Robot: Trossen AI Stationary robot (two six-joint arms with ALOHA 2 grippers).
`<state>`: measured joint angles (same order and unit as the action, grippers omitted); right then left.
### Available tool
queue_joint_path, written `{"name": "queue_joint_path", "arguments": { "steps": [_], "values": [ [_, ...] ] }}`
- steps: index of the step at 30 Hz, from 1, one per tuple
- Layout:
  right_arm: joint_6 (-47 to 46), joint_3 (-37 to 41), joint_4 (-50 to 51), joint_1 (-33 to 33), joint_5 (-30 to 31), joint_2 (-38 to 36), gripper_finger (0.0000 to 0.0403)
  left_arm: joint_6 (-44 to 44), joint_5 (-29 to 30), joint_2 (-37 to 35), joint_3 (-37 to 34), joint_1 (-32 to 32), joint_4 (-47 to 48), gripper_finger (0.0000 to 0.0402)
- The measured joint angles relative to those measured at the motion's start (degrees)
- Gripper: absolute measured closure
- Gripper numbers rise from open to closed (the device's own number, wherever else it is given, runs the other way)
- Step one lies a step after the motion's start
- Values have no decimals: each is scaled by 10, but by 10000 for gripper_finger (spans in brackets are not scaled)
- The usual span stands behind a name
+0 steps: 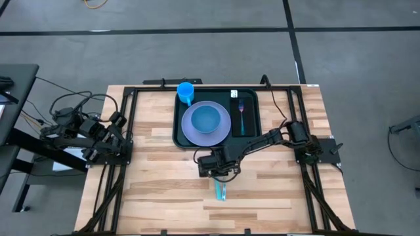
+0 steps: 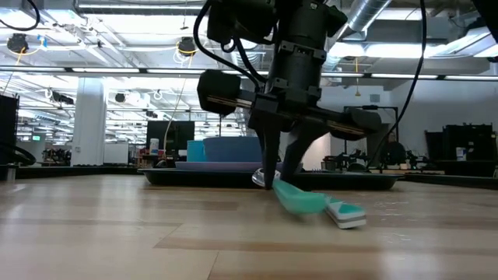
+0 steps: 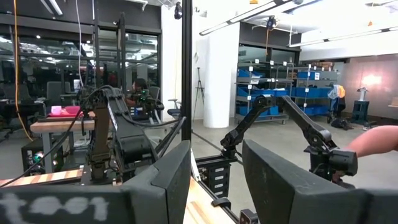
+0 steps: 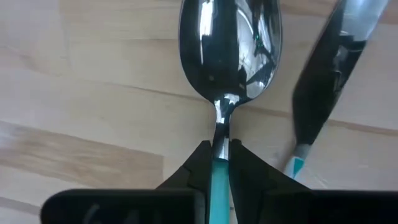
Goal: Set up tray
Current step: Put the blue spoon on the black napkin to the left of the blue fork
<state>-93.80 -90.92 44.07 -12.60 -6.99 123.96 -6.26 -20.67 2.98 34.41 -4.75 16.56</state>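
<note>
Right claw [image 4: 221,163] pinches the spoon [image 4: 230,50] by its neck on the table [image 1: 164,190]; plate [image 1: 206,123], cup [image 1: 186,91], fork [image 1: 241,113] sit in the tray [image 1: 249,141] — spoon and knife [image 4: 329,68] are left; left claw [image 3: 214,180] waits, apart.

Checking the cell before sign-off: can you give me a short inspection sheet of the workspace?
Surface: pale wooden slatted table.
Job's things: dark green plastic tray holding purple round plate, blue bowl, blue cup, teal-handled fork; teal-handled metal spoon and knife on the table.
Clutter: nothing seen.
Grippers: right gripper shut on the spoon's neck; left gripper open, at the left edge.
Cables: black bundle beside the table.
Surroundings: open workshop, shelving.
</note>
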Motion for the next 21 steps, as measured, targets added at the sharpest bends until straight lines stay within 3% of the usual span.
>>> {"name": "queue_joint_path", "arguments": {
  "steps": [11,21],
  "values": [
    [44,-36,44,13,-6,-1,373,0,0,0,0,0,0,269],
    [108,-91,197,48,-6,-6,370,0,0,0,0,0,1,269]
  ]
}}
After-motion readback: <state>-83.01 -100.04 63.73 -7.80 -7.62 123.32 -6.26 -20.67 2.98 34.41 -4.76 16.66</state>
